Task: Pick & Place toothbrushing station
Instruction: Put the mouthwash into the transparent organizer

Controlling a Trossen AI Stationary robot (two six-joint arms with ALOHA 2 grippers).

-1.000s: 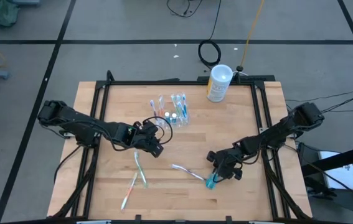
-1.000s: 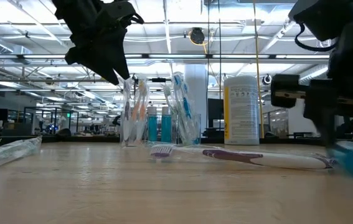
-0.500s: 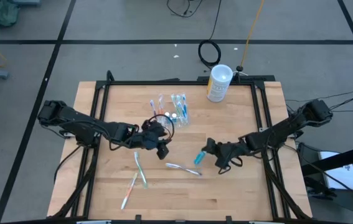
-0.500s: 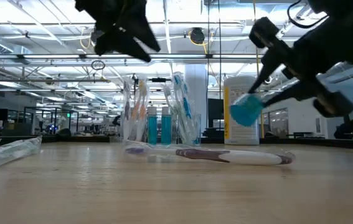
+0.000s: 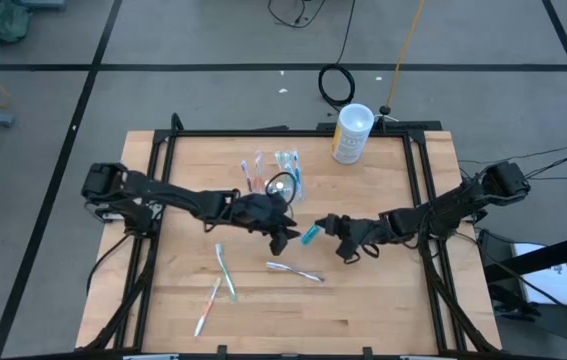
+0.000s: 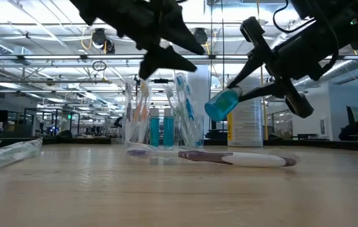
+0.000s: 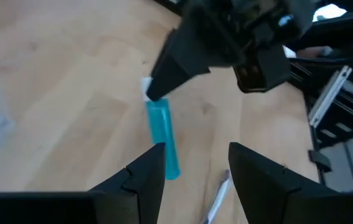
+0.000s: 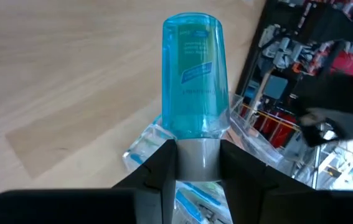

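The clear plastic holder [image 5: 275,175] stands upright toward the far middle of the table [image 5: 173,290]. It holds several thin pastel-handled toothbrushes [image 6: 182,107] standing on end, and two teal toothpaste tubes [image 6: 161,129] show inside it in the low view; I cannot count the brushes exactly.

A third teal toothpaste tube [image 5: 310,235] is in the air just in front of the holder, between the two arms. The right gripper [image 5: 329,226] has its fingers [image 8: 159,163] clamped on the tube's white cap, the teal body pointing toward the left arm. The left gripper [image 5: 285,236] hangs just beside the tube's free end, its fingers [image 7: 146,175] spread apart and holding nothing.

Three toothbrushes lie loose on the table: a purple-and-white toothbrush [image 5: 295,271] below the grippers, a green toothbrush [image 5: 224,266] to its left and a wrapped toothbrush [image 5: 206,308] nearer the front edge.

One white canister [image 5: 351,134] with a yellowish label stands at the far edge.
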